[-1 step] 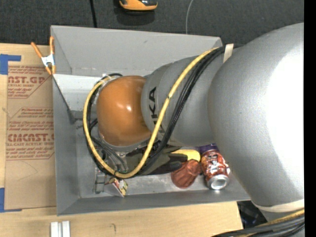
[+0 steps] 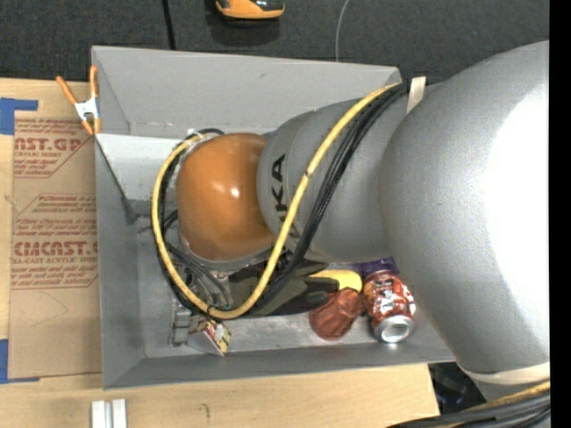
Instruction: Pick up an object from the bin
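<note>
Nearest you, the grey arm (image 2: 464, 194) and its orange cover (image 2: 219, 194) hang over the bin (image 2: 250, 87). Your end effector (image 2: 194, 326) sits low at lower left, just beside a small patterned item (image 2: 216, 336); wide or narrow, you cannot tell. A red can (image 2: 390, 306) and brown lump (image 2: 335, 316) lie rightward.

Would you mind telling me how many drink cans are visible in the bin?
1. A red-and-white can lies on its side at lower right of the bin, beside a reddish-brown lump. The arm covers much of the bin, so others may be hidden.
</note>
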{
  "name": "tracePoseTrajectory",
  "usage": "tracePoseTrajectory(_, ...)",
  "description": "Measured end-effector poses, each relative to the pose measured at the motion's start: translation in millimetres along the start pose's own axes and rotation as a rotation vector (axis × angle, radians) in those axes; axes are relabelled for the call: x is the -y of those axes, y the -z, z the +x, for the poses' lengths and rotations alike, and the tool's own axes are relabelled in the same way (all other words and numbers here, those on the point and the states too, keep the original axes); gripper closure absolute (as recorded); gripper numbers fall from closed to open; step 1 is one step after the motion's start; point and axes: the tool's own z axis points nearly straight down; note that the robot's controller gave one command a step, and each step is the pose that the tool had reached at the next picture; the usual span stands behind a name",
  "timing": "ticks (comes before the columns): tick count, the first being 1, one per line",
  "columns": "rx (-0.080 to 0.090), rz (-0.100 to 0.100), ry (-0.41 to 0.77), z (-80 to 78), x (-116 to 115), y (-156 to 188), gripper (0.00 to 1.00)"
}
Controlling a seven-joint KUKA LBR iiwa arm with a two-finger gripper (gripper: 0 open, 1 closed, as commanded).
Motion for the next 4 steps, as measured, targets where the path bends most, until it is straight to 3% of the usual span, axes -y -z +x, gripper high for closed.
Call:
tracePoseTrajectory(1, 0.002, -0.001, 0.074, -3.8, 44.1, -23.1, 0.00)
tracePoseTrajectory(2, 0.000, 0.001, -0.012, -11.8, 67.5, -54.2, 0.00)
tracePoseTrajectory(3, -0.002, 0.000, -0.048, -12.7, 75.3, -63.6, 0.00)
tracePoseTrajectory(4, -0.009, -0.003, 0.175, -8.6, 90.8, -70.3, 1.00)
